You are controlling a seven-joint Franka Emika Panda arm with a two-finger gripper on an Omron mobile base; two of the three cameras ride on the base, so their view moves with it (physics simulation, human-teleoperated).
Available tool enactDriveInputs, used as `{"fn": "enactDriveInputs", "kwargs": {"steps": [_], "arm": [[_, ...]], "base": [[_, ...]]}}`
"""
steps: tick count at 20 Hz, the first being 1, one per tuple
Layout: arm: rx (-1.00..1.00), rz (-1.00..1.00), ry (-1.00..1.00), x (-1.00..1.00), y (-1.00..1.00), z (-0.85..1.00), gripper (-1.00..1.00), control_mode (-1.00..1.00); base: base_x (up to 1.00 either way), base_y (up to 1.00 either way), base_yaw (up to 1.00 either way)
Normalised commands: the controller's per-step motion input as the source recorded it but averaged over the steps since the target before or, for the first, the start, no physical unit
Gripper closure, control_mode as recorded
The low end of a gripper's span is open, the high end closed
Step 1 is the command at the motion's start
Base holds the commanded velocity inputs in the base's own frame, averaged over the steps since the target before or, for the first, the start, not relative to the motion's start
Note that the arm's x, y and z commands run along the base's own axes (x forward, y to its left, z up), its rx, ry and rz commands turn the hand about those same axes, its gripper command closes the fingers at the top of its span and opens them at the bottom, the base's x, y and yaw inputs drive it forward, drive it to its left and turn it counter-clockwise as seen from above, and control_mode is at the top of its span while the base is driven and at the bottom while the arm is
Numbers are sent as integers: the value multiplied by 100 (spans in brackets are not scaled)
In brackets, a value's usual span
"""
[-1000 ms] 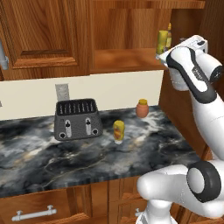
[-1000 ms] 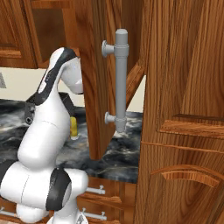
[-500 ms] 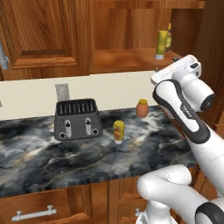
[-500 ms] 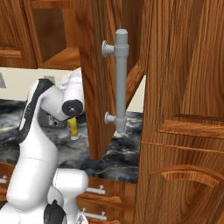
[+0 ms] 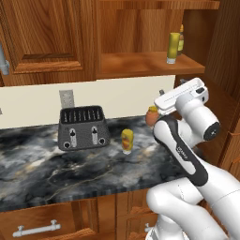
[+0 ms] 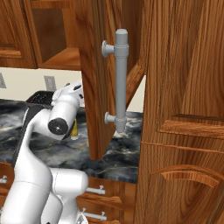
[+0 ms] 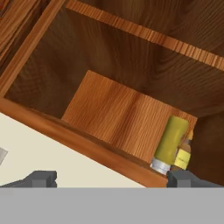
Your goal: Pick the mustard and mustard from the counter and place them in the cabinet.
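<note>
Lowered from the cabinet (image 5: 140,63), my gripper (image 7: 111,178) gapes empty; one upright mustard (image 5: 127,140) stands left on the counter (image 5: 70,164), another (image 7: 169,144) shelved above.

left base: over counter (image 5: 56,173) | right base: same counter | hand: up into cabinet (image 7: 113,109)

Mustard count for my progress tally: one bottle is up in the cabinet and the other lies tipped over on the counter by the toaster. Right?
Not quite. The left base view shows the counter mustard standing upright, not tipped, by the toaster. The other mustard is in the cabinet.
</note>
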Motion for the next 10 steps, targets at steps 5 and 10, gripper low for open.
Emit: {"fn": "enactDriveInputs", "kwargs": {"steps": [5, 10], "arm": [[0, 0, 13, 2, 0, -32, -100, -100], [0, 0, 17, 9, 0, -35, -100, -100]], "base": [[0, 0, 0], [0, 0, 0]]}}
